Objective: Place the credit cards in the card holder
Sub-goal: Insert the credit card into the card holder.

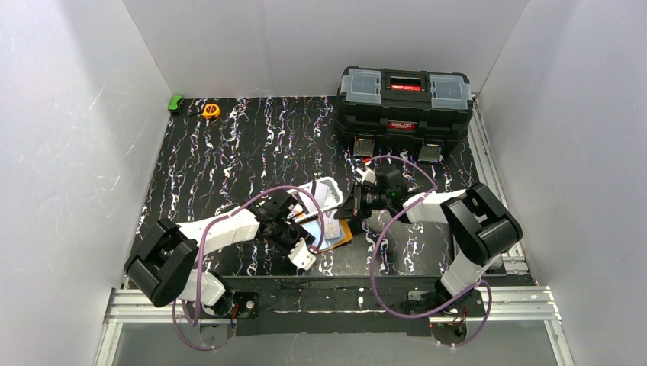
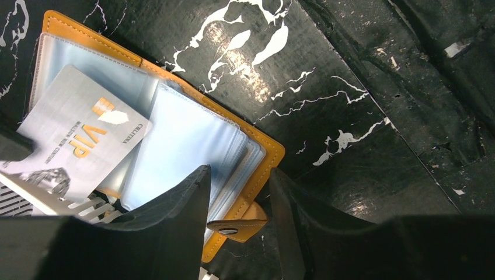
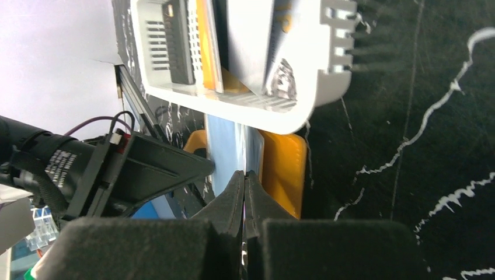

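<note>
The card holder (image 1: 342, 235), an orange wallet, lies open on the black table with its clear blue-grey pockets up (image 2: 187, 140). A silver VIP card (image 2: 82, 140) is held over its left pockets. My left gripper (image 2: 239, 172) is open and straddles the wallet's edge, with the snap tab (image 2: 239, 224) between the fingers; in the top view the left gripper (image 1: 299, 232) is over the wallet. My right gripper (image 3: 245, 173) is shut, its tips pinching the edge of the silver VIP card. An orange card (image 3: 207, 46) and a whitish card (image 3: 251, 41) stand in the white basket (image 3: 233, 99).
The white slotted basket (image 1: 326, 187) sits just behind the wallet, between both grippers. A black toolbox (image 1: 404, 107) stands at the back right. A small orange tape measure (image 1: 211, 110) and a green object (image 1: 175, 103) lie at the back left. White walls close in the table.
</note>
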`<state>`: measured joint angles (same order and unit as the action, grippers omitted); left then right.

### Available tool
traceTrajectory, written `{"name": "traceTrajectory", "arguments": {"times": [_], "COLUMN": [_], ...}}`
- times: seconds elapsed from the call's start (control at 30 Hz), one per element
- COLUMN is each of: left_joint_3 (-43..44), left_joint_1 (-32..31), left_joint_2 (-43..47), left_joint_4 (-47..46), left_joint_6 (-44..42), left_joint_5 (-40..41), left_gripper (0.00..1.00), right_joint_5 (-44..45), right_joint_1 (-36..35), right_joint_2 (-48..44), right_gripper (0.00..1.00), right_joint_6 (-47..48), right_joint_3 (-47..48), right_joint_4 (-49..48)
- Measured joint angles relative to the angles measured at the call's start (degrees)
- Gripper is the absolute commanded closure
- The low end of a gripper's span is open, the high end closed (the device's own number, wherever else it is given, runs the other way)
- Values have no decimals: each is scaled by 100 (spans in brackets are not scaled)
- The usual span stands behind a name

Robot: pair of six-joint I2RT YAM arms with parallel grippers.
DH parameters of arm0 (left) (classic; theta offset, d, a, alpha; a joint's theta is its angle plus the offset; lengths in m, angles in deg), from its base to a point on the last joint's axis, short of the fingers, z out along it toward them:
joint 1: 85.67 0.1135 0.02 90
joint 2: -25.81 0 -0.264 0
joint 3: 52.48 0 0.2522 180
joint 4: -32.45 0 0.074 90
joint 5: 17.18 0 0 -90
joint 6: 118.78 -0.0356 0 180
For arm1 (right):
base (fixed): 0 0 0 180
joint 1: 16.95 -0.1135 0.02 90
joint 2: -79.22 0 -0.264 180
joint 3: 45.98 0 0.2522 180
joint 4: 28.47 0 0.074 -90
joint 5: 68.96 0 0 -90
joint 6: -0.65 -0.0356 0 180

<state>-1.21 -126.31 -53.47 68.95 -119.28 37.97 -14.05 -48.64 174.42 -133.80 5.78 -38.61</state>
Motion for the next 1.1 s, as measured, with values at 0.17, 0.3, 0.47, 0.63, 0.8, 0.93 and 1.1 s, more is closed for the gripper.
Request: {"name": "traceTrajectory", "arguments": {"times": [0.17, 0.3, 0.47, 0.63, 0.8, 0.93, 1.1], "left_joint_3": [-4, -9, -9, -9, -42, -68, -103], "left_joint_1": [-15, -28, -44, -85, -111, -118, -127], "left_joint_2": [0, 0, 0, 11, 39, 61, 96], "left_joint_4": [-2, 0, -2, -33, -96, -118, -138], "left_joint_6": [9, 15, 55, 160, 197, 221, 219], "left_joint_5": [13, 26, 52, 114, 140, 144, 151], "left_gripper": [63, 65, 66, 67, 68, 70, 71], "right_joint_5": [24, 35, 35, -33, -203, -313, -457], "right_joint_1": [0, 0, 0, -177, -184, -184, -184], "right_joint_2": [98, 98, 98, 170, 205, 332, 603], "right_gripper": [99, 99, 99, 99, 99, 99, 99], "right_joint_6": [-20, -26, -68, -28, 133, 249, 319], "right_joint_3": [-188, -313, -437, -424, -369, -201, 50], "right_joint_4": [-61, -175, -376, -463, -404, -232, -37]}}
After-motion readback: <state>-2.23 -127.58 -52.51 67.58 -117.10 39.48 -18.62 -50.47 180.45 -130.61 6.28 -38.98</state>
